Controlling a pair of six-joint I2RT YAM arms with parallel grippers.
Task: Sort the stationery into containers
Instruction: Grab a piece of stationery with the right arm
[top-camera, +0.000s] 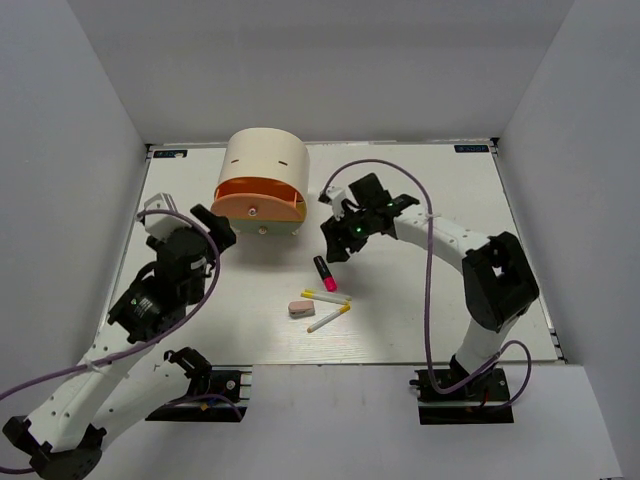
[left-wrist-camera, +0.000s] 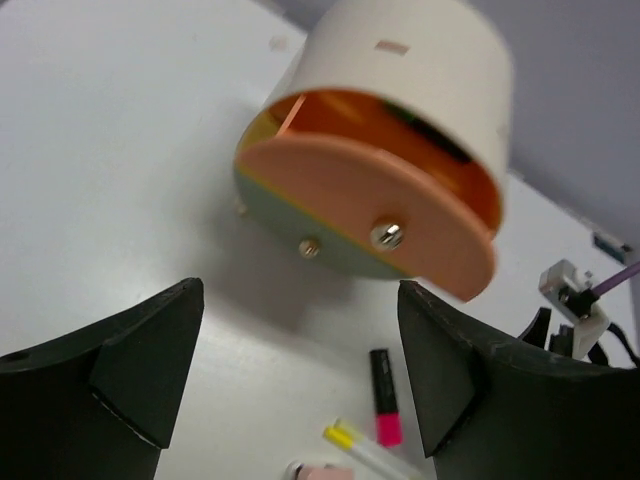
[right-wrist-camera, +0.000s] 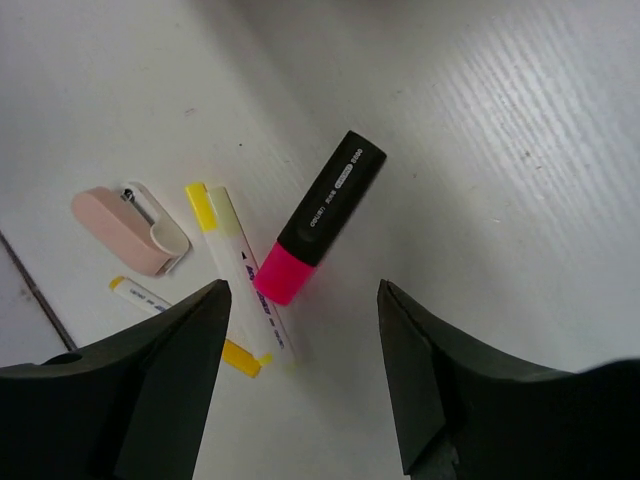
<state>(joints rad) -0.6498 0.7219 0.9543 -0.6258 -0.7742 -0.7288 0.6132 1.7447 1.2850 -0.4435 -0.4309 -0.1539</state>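
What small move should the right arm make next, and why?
Probably lower the right gripper onto the black highlighter with the pink end. Its jaws stand open and empty, and the wrist view shows the highlighter lying between them. A thin white pen with a yellow tip lies close beside the pink end, so aim for the black body.

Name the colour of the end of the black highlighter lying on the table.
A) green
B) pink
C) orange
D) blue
B: in the right wrist view the black highlighter has a bright pink end, which lies next to a yellow-capped pen.
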